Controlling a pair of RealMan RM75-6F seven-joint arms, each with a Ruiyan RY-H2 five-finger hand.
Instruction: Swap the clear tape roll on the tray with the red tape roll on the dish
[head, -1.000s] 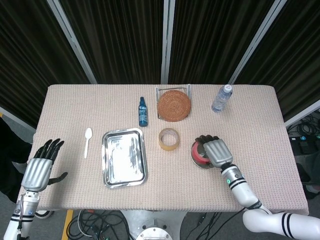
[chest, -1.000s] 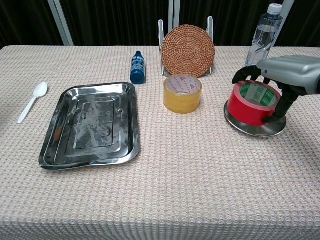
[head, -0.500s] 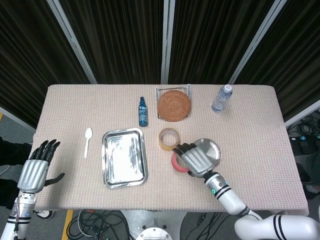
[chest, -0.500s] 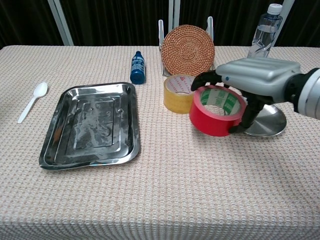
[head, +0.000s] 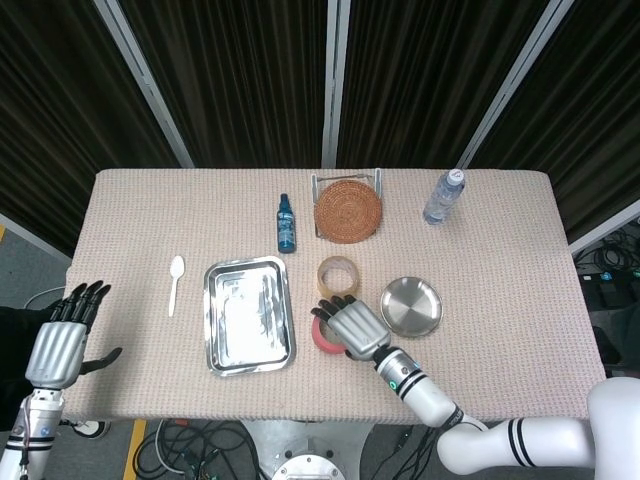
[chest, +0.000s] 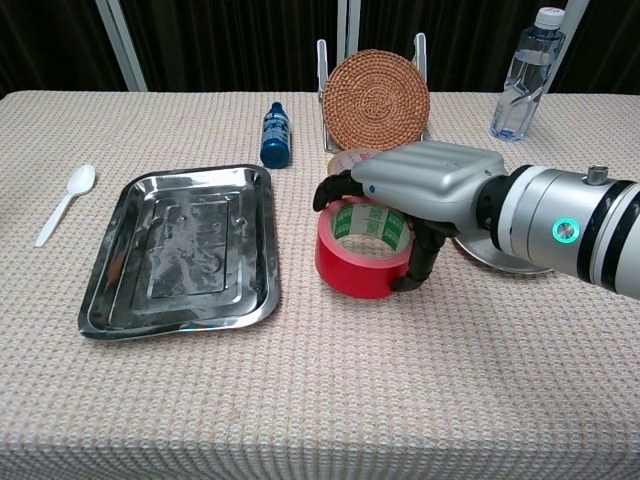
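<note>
Right hand (chest: 425, 190) clamped on red tape roll (chest: 362, 248), between tray (chest: 110, 290) and dish (head: 411, 306); left hand (head: 62, 338) off-table, fingers apart, holding nothing.

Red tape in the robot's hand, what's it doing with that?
The robot's right hand holds the red tape roll between the round metal dish and the rectangular metal tray, near the tray's right edge. The dish has nothing on it, and neither does the tray. The clear tape roll sits on the table, just behind the hand. The left hand hangs open off the table's left side, holding nothing.
</note>
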